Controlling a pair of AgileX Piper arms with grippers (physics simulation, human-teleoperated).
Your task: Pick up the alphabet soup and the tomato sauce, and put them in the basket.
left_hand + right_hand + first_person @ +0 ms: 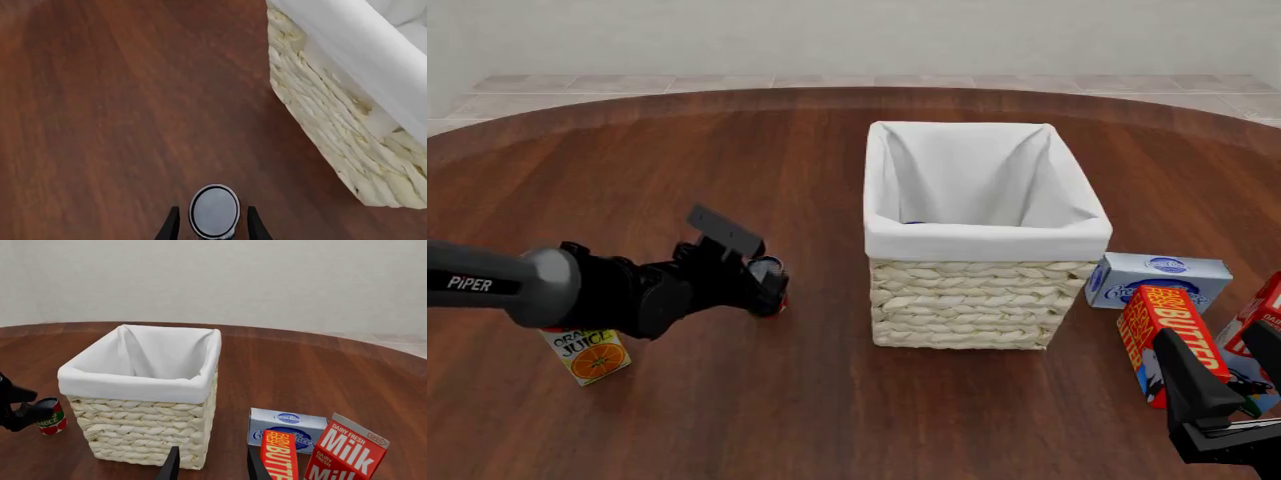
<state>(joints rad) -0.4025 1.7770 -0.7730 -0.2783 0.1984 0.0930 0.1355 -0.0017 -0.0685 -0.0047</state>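
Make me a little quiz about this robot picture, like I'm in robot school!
1. Which can sits between the fingers of the left hand? A: alphabet soup. B: tomato sauce.
2. Fill in: in the front view, the juice carton stands to the ___ of the basket.
3. True or false: the milk carton is inside the basket.
Key: 1 B; 2 left; 3 false.

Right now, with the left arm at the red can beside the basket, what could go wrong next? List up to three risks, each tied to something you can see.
1. The tomato sauce sits between the left gripper fingers; whether they grip it is unclear, so it might slip on lifting.
2. The basket stands tall close by; a low carry could knock its rim.
3. Something blue shows inside the basket, so a dropped can could strike it.
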